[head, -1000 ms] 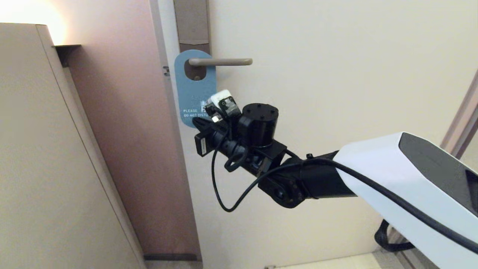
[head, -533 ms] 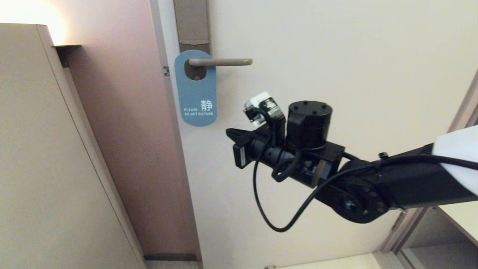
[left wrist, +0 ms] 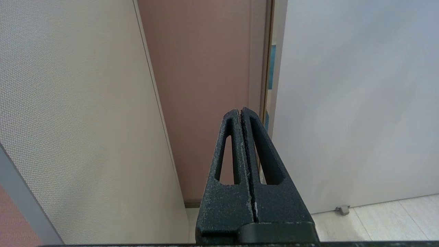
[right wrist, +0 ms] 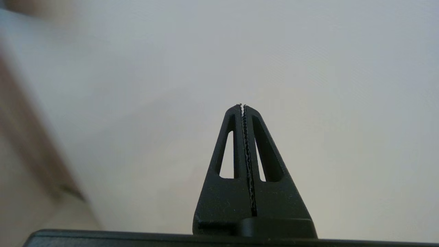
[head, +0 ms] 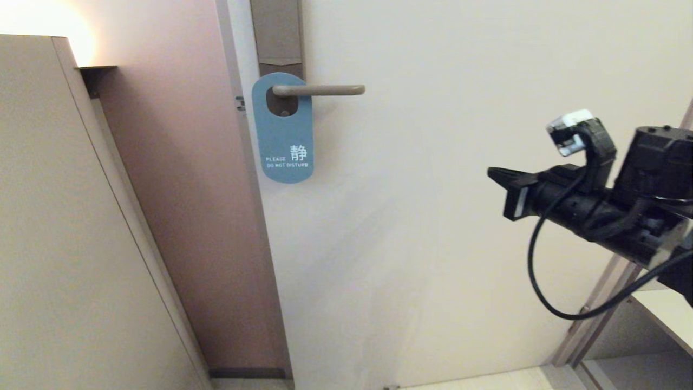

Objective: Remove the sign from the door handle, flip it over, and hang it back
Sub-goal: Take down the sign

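Observation:
The sign (head: 284,130) hangs by its oval hole on the door handle (head: 318,90), blue face out, reading "PLEASE DO NOT DISTURB". The handle is a slim horizontal metal lever on a tall narrow plate (head: 277,32). My right gripper (head: 491,173) is shut and empty, far to the right of the sign and a little lower, in front of the bare door; it also shows in the right wrist view (right wrist: 242,105). My left gripper (left wrist: 240,110) is shut and empty, low down near the door's edge, out of the head view.
The cream door (head: 460,81) fills the middle and right. A brown wall panel (head: 178,162) and a beige cabinet side (head: 59,216) stand to the left. A door frame (head: 601,303) and pale floor (head: 487,382) show at the lower right. A door stop (left wrist: 343,209) sits on the floor.
My right gripper has drawn back from the sign's lower end and swung far to the right, empty. The sign stays hanging on the handle with its blue face out.

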Tool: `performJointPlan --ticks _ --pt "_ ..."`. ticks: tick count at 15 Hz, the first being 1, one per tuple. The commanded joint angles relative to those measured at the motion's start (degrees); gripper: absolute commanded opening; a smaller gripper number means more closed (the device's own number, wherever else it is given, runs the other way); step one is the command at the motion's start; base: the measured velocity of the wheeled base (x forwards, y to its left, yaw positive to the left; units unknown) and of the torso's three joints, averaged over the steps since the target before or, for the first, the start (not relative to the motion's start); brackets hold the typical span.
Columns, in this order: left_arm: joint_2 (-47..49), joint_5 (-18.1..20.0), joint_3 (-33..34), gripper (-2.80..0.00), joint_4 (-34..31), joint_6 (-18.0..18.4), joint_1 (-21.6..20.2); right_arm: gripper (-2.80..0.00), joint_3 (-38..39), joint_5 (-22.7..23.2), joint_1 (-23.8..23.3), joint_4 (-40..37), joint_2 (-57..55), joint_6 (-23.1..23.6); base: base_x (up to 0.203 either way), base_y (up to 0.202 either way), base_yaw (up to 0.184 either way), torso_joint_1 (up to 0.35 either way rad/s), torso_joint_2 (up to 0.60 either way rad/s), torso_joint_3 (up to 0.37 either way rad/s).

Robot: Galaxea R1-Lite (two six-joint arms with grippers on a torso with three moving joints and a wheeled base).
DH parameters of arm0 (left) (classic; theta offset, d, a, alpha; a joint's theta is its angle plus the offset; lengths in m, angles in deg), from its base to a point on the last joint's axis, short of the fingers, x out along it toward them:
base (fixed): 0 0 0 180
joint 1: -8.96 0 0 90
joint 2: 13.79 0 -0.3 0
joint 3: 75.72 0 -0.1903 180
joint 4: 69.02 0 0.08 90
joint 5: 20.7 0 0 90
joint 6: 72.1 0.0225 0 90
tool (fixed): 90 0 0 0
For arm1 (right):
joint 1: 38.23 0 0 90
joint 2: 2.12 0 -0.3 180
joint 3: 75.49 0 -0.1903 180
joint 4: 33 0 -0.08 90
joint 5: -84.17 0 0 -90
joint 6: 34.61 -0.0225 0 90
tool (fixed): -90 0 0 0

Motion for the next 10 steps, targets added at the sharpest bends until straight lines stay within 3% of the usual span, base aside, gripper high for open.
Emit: performJointPlan --ticks 1,3,10 --pt "-0.02 0.0 -0.04 -2.8 0.0 0.0 0.01 -2.8 6.38 0.17 -5.07 0.37 8.55 -0.07 0.0 0.0 0.0 0.0 0.0 0.0" --pt "-0.02 0.0 -0.06 -2.8 0.0 -0.02 -0.02 -2.8 12.07 0.3 -8.28 0.36 14.64 -0.17 0.0 0.0 0.0 0.0 0.0 0.0" --pt "-0.02 0.0 0.02 -2.8 0.0 0.0 -0.04 -2.8 36.99 0.07 -11.68 -0.09 38.84 0.2 0.0 0.0 0.0 0.0 0.0 0.0"
